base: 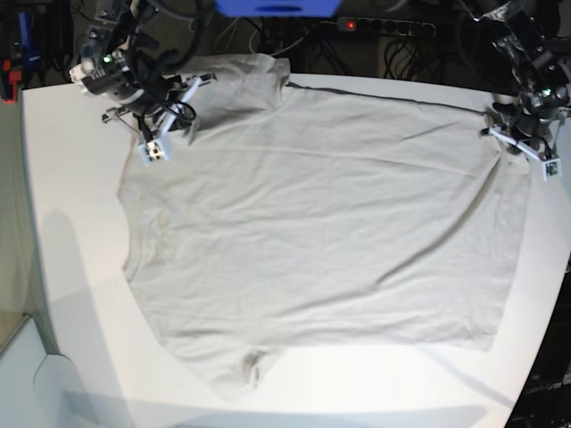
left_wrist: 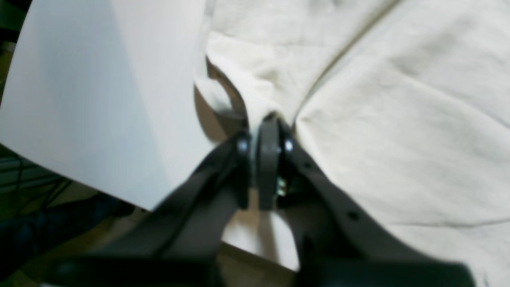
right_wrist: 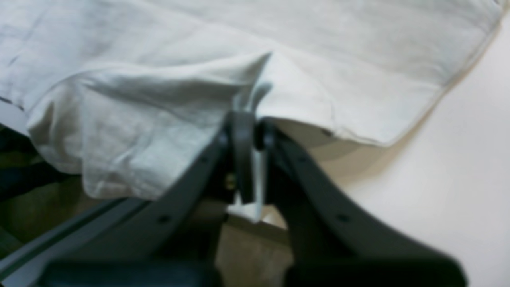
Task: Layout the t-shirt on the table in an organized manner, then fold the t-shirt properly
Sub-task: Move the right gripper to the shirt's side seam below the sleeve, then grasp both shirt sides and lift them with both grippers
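Left wrist view: the left gripper point(left_wrist: 265, 131) is clenched on the t-shirt point(left_wrist: 398, 119) at a table point(left_wrist: 99, 99) corner.
Right wrist view, blurry: the right gripper point(right_wrist: 249, 123) seems pinched on its hem.
Base view: it lies spread flat across the table.

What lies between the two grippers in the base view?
Only the light grey-beige t-shirt, spread across the white table from right gripper to left gripper; base view.

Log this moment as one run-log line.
left gripper: shut on t-shirt | right gripper: shut on t-shirt | t-shirt: spread on table
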